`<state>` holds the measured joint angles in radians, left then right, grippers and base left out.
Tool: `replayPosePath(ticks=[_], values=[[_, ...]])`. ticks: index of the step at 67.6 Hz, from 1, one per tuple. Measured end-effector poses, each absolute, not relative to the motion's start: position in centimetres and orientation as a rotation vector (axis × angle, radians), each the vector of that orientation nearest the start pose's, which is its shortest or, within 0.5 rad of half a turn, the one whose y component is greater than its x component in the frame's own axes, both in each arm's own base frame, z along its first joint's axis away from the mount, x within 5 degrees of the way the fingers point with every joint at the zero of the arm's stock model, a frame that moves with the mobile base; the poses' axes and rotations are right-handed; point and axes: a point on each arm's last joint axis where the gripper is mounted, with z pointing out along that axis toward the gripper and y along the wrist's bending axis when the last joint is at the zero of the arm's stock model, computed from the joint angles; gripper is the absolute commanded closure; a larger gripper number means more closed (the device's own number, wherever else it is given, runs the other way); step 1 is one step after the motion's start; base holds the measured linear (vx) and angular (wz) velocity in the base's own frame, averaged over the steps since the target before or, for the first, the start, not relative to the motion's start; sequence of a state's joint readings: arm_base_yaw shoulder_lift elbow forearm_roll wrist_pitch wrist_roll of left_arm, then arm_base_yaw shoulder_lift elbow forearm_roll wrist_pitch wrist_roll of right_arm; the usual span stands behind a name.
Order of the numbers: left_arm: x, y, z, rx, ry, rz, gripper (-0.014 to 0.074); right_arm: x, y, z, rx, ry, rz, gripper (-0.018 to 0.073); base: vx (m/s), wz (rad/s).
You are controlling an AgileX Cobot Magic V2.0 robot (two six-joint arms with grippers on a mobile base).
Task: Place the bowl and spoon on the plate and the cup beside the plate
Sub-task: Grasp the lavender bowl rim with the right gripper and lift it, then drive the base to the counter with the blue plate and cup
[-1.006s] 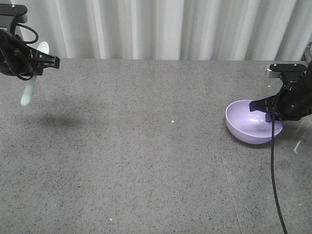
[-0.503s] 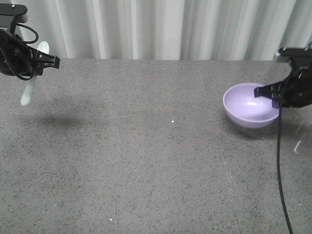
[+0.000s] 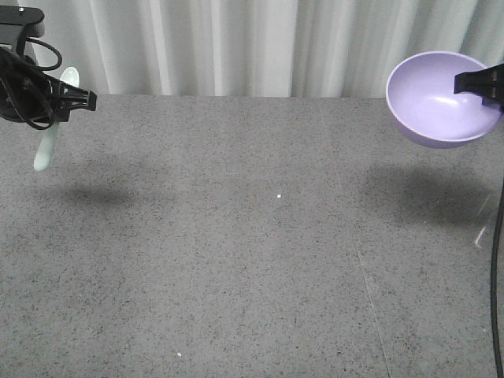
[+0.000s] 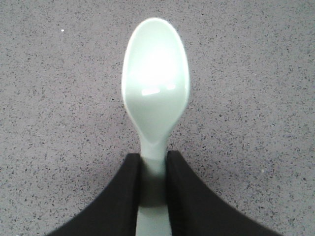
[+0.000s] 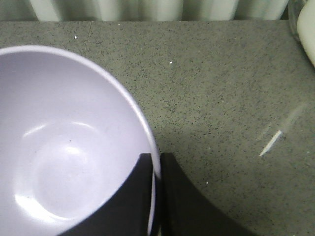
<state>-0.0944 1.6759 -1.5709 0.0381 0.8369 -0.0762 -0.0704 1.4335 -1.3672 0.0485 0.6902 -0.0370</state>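
Observation:
The pale mint-green spoon (image 3: 49, 134) hangs in the air at the far left, bowl end up, with my left gripper (image 3: 63, 101) shut on its handle. In the left wrist view the spoon (image 4: 155, 93) points away from the left gripper (image 4: 153, 162), whose jaws pinch the neck. The lavender bowl (image 3: 437, 98) is held high over the table's right end, tilted with its inside facing the camera. My right gripper (image 3: 475, 83) is shut on its rim. In the right wrist view one jaw sits inside the bowl (image 5: 64, 147) and one outside, at the right gripper (image 5: 157, 162). The plate and the cup are out of view.
A grey speckled table (image 3: 252, 236) runs back to a white curtain (image 3: 252, 47). A black cable (image 3: 498, 276) hangs from the right arm. A pale rounded object (image 5: 306, 29) is cut off by the right wrist view's top right corner.
My right gripper has lifted the bowl off the table, up and slightly to the right, and tilted it. The left gripper and the spoon have stayed still.

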Motion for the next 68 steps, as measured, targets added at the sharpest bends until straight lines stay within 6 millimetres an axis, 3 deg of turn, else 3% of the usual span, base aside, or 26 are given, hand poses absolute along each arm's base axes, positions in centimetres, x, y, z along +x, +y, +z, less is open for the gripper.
replayPosePath(ticks=[68], values=[[37.74, -3.31, 34.87, 0.04, 2.425, -0.032, 0.0603, 31.69, -2.01, 38.26, 0.051, 2.227, -0.019, 0.057, 0.0, 0.0]])
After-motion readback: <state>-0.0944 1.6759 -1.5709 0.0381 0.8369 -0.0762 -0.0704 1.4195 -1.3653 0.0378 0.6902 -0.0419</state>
